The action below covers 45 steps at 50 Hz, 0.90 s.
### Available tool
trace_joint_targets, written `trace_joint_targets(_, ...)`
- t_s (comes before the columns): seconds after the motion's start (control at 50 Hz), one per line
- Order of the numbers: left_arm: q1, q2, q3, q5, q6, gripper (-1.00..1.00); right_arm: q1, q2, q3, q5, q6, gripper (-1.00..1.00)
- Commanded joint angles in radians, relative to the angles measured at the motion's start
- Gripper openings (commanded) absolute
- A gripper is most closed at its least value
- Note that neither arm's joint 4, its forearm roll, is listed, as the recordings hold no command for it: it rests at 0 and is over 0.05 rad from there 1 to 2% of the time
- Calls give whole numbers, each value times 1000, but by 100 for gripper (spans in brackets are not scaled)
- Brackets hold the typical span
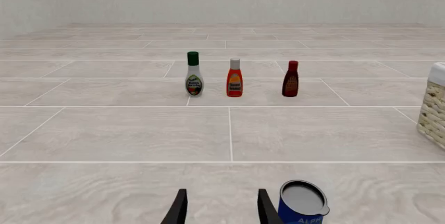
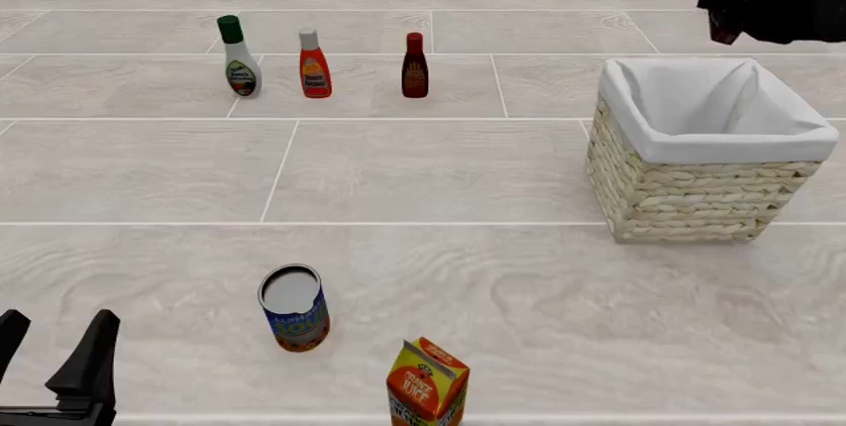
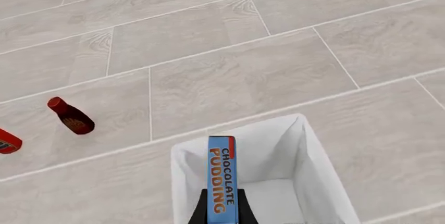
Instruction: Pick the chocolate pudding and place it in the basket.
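Observation:
The chocolate pudding [image 2: 726,8] is a small dark box held high at the far right, above the back edge of the basket [image 2: 687,183]. My right gripper [image 2: 743,5] is shut on it. In the right wrist view the pudding [image 3: 222,174] shows its blue face with orange lettering, hanging over the basket's white lining [image 3: 309,177], with my right gripper [image 3: 222,214] clamped on the box's near end. My left gripper [image 2: 51,347] stands open and holds nothing at the near left; the left wrist view shows the left gripper [image 1: 222,209] low over the floor tiles.
A blue-labelled can [image 2: 293,307] stands near the left gripper, with an orange juice carton [image 2: 427,383] at the near edge. Three bottles stand at the back left: white [image 2: 241,57], orange [image 2: 313,64], dark red [image 2: 414,66]. The basket's corner [image 1: 434,109] shows in the left wrist view.

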Motion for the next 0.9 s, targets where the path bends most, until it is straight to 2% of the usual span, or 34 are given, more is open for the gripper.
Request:
trace_joint_targets(0.02,0,0,0,0,0,100,-32,7,-2,1,-4,-100)
trace_joint_targets(0.9,0,0,0,0,0,100,-45,118,-7,-11,21,-100)
